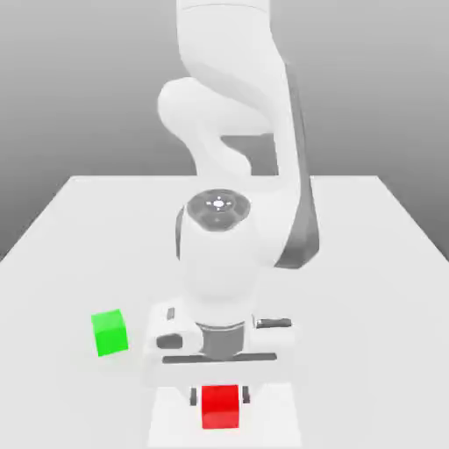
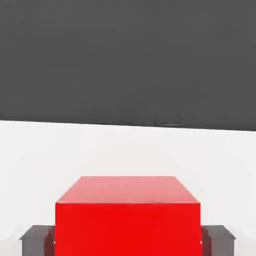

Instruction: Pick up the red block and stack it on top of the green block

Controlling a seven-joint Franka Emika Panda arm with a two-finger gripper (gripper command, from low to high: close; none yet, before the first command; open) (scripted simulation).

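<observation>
Red block right between the fingertips, and the pincer is open around it, one finger at each side! Above it comes the white arm, hand pointing down over the pale bench. And out towards the exterior view's left of the pincer (bright as a lime, that one) sits the green block, well apart from it.

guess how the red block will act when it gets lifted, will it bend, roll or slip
The red block looks stiff: its edges are straight and its corners crisp, so it probably won't bend. Its flat faces suggest it would slide rather than roll. The fingers sit on opposite sides of it, so it will likely come up level, though its smooth-looking sides might slip a little.
</observation>
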